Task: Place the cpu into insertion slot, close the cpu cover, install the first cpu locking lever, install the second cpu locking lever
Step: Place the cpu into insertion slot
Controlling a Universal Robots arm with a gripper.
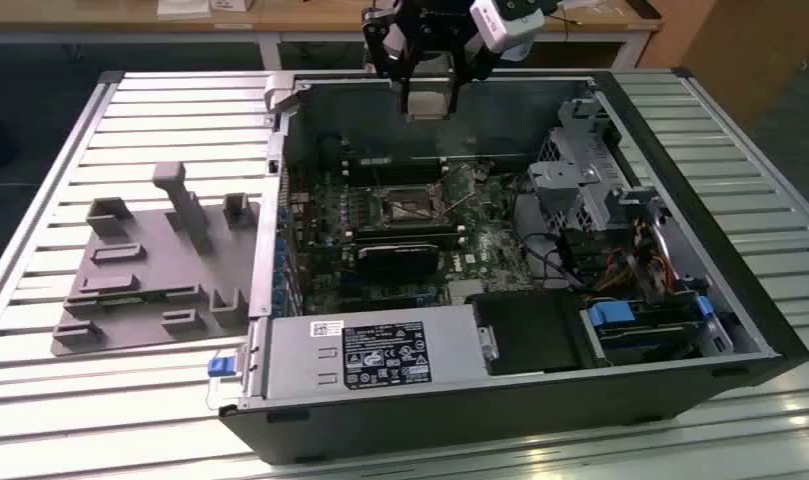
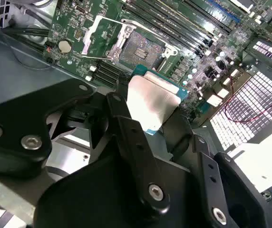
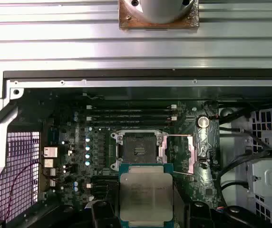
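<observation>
My gripper [image 2: 151, 124] grips the cpu [image 2: 151, 97] between two black fingers [image 2: 126, 130], silvery top exposed. The cpu hangs over the green motherboard [image 2: 74, 23], near the insertion slot [image 2: 143, 46]. The slot lies uncovered, with the cpu cover [image 2: 102, 35] swung aside beside it.

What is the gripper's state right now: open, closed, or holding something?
Gripper: shut on the cpu, held above the slot.
</observation>
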